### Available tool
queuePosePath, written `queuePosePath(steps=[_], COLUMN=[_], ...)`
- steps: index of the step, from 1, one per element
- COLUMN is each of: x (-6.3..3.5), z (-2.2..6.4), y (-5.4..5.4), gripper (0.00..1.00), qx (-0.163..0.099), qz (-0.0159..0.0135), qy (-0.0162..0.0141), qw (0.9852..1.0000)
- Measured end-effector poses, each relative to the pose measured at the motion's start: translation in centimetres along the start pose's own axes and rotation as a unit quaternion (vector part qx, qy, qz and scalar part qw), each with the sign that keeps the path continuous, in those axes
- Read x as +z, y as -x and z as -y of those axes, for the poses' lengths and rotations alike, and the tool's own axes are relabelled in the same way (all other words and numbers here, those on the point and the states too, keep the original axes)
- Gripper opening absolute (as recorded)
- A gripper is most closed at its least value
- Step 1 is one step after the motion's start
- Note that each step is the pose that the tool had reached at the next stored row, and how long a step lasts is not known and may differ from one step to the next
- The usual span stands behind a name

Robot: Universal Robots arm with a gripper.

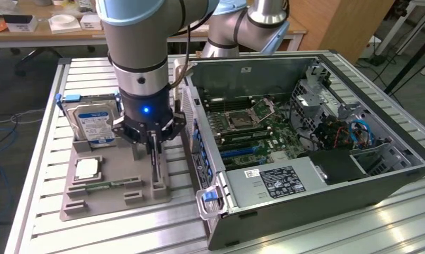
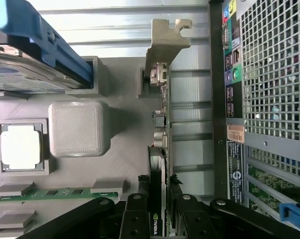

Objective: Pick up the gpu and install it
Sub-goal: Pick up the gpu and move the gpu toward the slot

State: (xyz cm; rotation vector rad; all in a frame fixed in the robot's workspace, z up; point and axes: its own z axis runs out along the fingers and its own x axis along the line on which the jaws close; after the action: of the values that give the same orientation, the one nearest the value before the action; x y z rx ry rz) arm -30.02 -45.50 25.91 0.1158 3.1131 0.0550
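Clamping the gpu (image 2: pixel 158 167) across its thin top edge with the gripper (image 2: pixel 159 201), jaws pressing both faces. Standing upright along the grey holder tray's (image 1: pixel 107 203) edge nearest the computer case (image 1: pixel 283 203). Judging it light, stiff, fragile; gripping board and cooler together.

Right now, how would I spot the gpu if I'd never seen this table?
Find the open computer case; a gray tray lies beside it, on the exterior view's left. On the tray's side nearest the case, under the gripper, the gpu stands on its thin edge. Unlike the blue-labelled hard drive and the flat memory stick, it has a silver end bracket.
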Motion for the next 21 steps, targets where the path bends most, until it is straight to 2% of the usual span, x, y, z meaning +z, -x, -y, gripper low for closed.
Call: queuePosePath(steps=[21], x=[-7.69], z=[-0.28], y=[0.2], gripper=[0.26], qx=[0.0], qz=[0.0], qy=[0.0], qw=[1.0])
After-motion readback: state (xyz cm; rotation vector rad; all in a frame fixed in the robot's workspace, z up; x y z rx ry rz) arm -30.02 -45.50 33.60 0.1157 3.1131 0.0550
